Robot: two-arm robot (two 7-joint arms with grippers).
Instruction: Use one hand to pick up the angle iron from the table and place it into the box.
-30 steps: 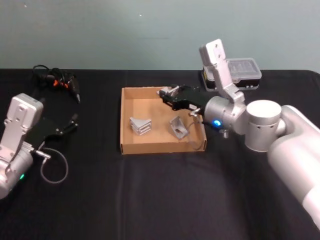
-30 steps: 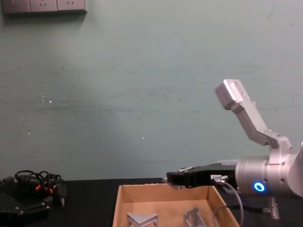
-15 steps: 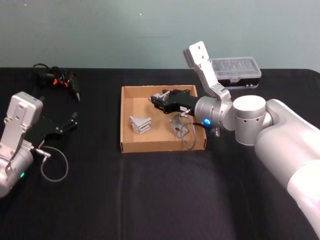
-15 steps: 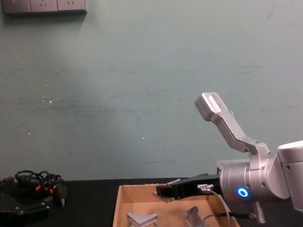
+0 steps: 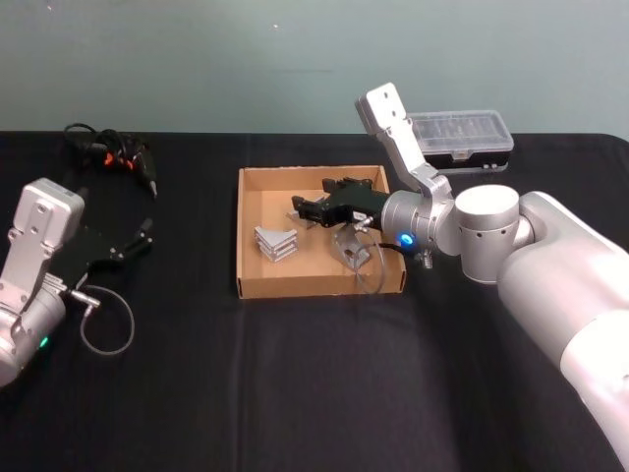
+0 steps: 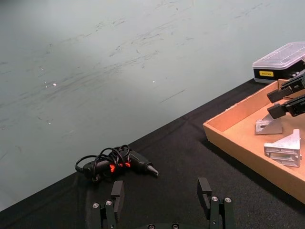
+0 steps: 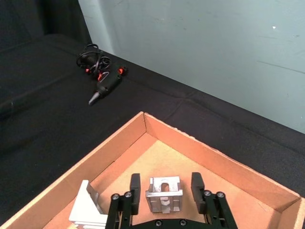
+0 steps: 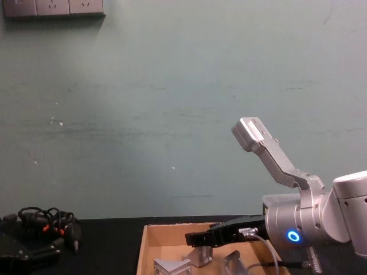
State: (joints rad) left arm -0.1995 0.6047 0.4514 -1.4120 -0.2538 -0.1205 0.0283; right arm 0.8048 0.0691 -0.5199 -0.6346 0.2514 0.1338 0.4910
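The right end effector (image 5: 313, 208) reaches over the box (image 5: 248, 258) on the black bench (image 5: 295, 374), its fingers (image 7: 135, 186) set apart on either side of an angle iron (image 7: 164, 194); in the right wrist view the silver bracket sits between the black fingers with a narrow gap on each side, and whether the pads touch it cannot be told; in the chest view the bracket (image 8: 199, 256) rests just under the fingertips, on the cardboard floor and inside the box walls; two more angle irons lie in the tray, one (image 5: 276, 244) near its left middle and another (image 5: 352, 250) toward its right side, beneath the silver-grey right arm (image 5: 462, 231); the left end effector (image 5: 138, 241) is parked at the bench's left, well apart from the box, fingers (image 6: 204, 187) spread with nothing between them; a black-and-orange cable bundle (image 5: 113, 155) lies at the far left of the bench; a clear-lidded plastic case (image 5: 462, 137) stands behind the box at the far right; in the left wrist view the box (image 6: 228, 136) shows at right with the right end effector (image 6: 281, 102) over a bracket (image 6: 268, 126) inside it.
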